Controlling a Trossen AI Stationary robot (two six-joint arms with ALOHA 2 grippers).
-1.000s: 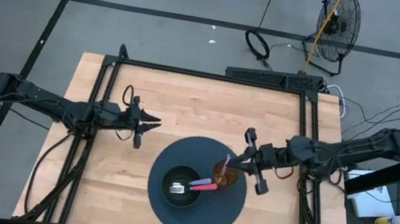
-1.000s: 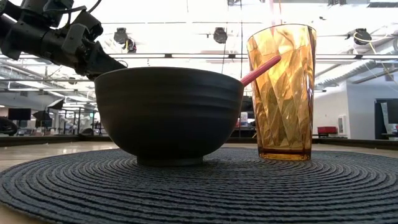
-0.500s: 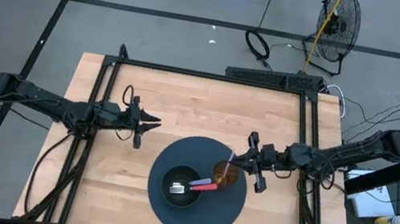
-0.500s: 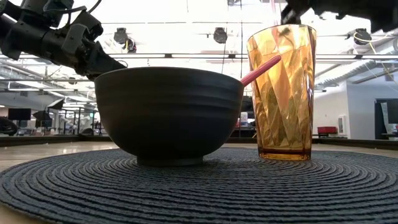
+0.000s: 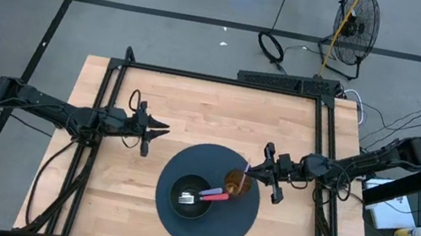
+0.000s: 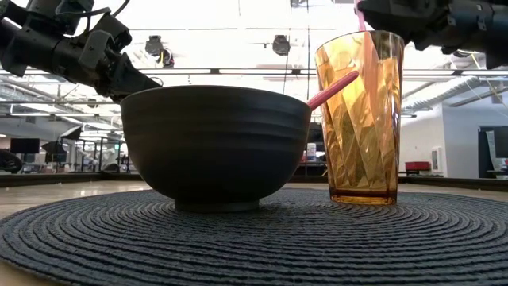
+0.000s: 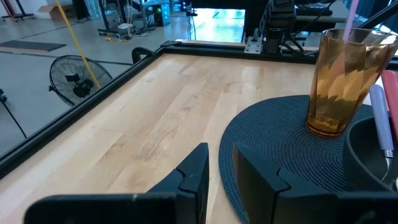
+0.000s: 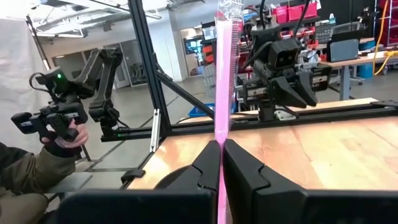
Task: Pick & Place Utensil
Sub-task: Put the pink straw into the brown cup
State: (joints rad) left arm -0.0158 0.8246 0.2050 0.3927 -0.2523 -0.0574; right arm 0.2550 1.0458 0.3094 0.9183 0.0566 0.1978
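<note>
Spanning wooden table [image 5: 212, 110]: dark mat [image 5: 239, 226]

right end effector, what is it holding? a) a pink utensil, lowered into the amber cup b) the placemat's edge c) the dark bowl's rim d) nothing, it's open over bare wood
A: the right end effector is shut on a thin pink utensil, and the low view shows that pink stick reaching down inside the amber cup.

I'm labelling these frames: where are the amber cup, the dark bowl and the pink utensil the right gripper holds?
amber cup [image 6: 361, 119]: low view, middle of its faceted wall.
dark bowl [image 6: 214, 143]: low view, outer wall.
pink utensil [image 8: 223, 74]: right wrist view, mid-handle above the fingers.
</note>
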